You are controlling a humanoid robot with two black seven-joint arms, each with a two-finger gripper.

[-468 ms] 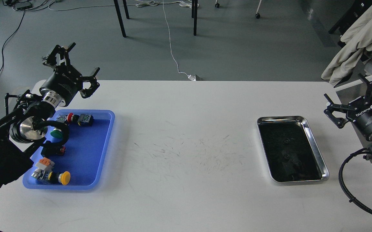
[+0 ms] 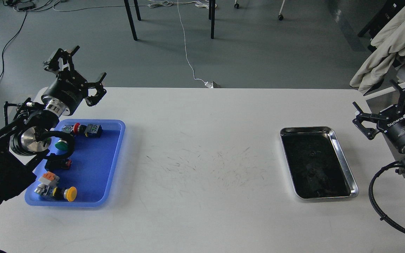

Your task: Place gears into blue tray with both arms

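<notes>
Small black gears (image 2: 313,153) are seen lying on the dark floor of the steel tray (image 2: 343,160) at the right of the bench (image 2: 202,158); their number and teeth cannot be told against the dark. The blue tray (image 2: 112,168), rectangular with rounded corners and a raised rim, is set flat at the left, well apart from them.

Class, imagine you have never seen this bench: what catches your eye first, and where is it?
The blue tray at the table's left, dotted with coloured push-buttons. Then the shiny steel tray at the right, with dark gears inside. An open gripper hangs at each end: left gripper, right gripper.
</notes>
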